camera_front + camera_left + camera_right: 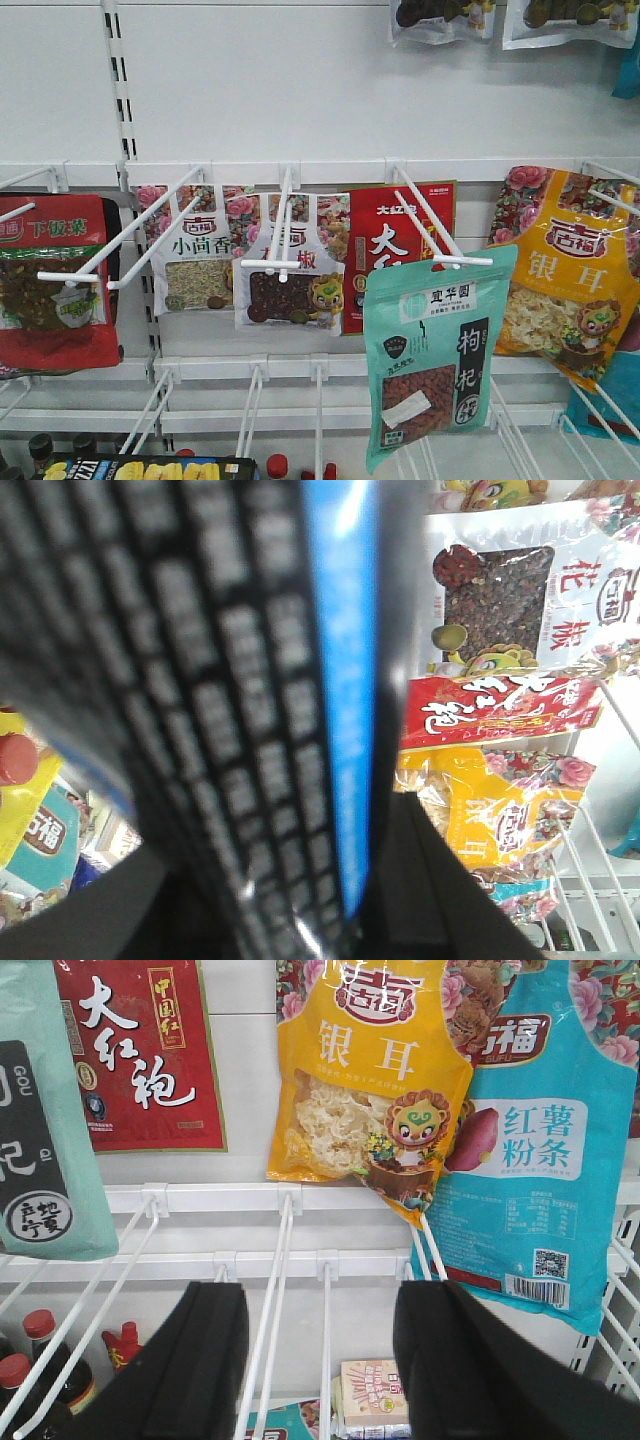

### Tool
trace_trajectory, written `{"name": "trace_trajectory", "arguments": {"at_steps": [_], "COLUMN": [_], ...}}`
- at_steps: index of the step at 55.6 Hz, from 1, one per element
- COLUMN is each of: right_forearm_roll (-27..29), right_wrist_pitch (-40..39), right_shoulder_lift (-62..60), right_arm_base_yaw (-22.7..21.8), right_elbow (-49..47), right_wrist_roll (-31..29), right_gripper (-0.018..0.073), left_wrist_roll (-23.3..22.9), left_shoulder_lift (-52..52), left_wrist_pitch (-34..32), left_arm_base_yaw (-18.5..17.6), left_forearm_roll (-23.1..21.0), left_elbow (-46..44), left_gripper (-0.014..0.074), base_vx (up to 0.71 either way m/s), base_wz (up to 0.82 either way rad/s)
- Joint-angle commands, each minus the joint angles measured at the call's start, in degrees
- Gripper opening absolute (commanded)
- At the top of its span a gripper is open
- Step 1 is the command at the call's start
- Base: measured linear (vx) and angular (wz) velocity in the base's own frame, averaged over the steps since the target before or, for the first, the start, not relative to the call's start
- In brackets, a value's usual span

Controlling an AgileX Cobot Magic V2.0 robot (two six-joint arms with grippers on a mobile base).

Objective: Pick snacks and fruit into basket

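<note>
Snack pouches hang on white hooks of a shelf wall: a teal pouch (440, 360) at the front, a yellow one (565, 280), a red one (385, 250), two white ones (295, 275) and a dark red one (55, 280). No fruit shows. My left gripper (290, 900) is shut on a blurred black thing (200, 700) with a pale grid and a blue stripe that fills its view; it is the black box with yellow print at the bottom of the front view. My right gripper (320, 1360) is open and empty, just below the yellow pouch (365, 1090) and apart from it. Neither gripper shows in the front view.
White hook rods (275, 1290) run out between my right fingers (200, 1360). A light blue pouch (540, 1150) hangs to the right. Red-capped bottles (35, 1360) and a small box (375, 1390) stand on the shelf below. A black box with yellow print (150, 468) is at the bottom left.
</note>
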Motion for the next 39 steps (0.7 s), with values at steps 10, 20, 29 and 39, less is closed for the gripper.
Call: {"name": "trace_trajectory", "arguments": {"at_steps": [10, 20, 29, 39], "right_forearm_roll": [-0.13, -0.13, -0.13, -0.13], "right_wrist_pitch": [-4.50, -4.50, -4.50, -4.50], "right_shoulder_lift": [0.59, 0.59, 0.59, 0.59], "right_arm_base_yaw": [-0.13, -0.13, -0.13, -0.13], "right_elbow": [-1.82, -1.82, -1.82, -1.82], "right_wrist_roll": [-0.35, -0.35, -0.35, -0.35], "right_gripper": [0.0414, 0.0414, 0.0414, 0.0414], "left_wrist_roll": [4.32, 20.19, 38.49, 59.55], "left_shoulder_lift": [-4.39, -13.29, -24.44, -36.31], "left_wrist_pitch": [-7.84, -3.65, 6.49, 24.45], "left_arm_base_yaw": [-0.27, -0.27, -0.27, -0.27], "left_forearm_roll": [-0.45, -6.83, -12.22, -12.17], "left_elbow": [-1.17, -1.17, -1.17, -1.90], "left_gripper": [0.0150, 0.0140, 0.0143, 0.0143], "base_vx": [0.00, 0.00, 0.00, 0.00], "base_wz": [0.00, 0.00, 0.00, 0.00]}}
